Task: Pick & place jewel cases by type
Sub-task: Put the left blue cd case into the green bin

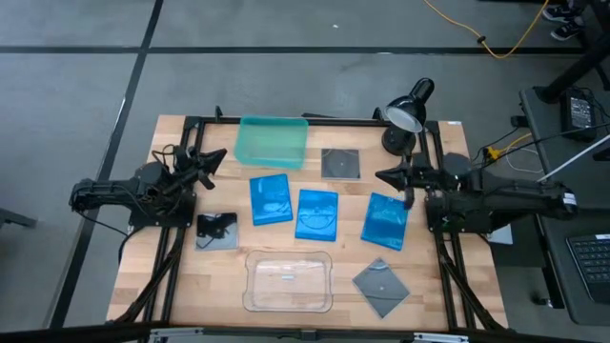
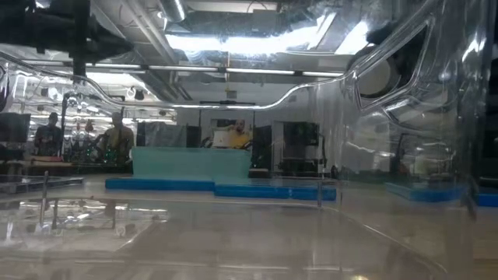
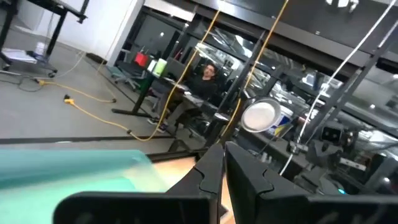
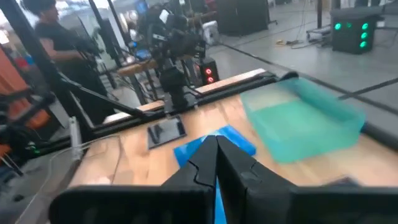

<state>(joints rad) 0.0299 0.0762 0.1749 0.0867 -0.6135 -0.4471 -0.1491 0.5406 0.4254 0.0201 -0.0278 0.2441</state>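
Observation:
Three blue jewel cases lie flat in a row mid-table (image 1: pixel 270 199) (image 1: pixel 316 214) (image 1: pixel 385 221). Three dark grey square cases lie flat too: one by the teal tray (image 1: pixel 340 163), one near the left arm (image 1: pixel 216 231), one at the near right (image 1: pixel 381 286). My left gripper (image 1: pixel 214 157) is shut and hovers at the table's left, beside the teal tray (image 1: pixel 272 141). My right gripper (image 1: pixel 386 175) is shut and hovers at the right, just beyond the right blue case. The right wrist view shows a blue case (image 4: pixel 214 146) and a grey case (image 4: pixel 166 132) ahead of the shut fingers.
A teal-green tray sits at the far middle and a clear tray (image 1: pixel 289 280) at the near middle; the low view looks through the clear tray's wall (image 2: pixel 373 93). A black desk lamp (image 1: pixel 410 110) stands at the far right corner. People sit in the room beyond the table.

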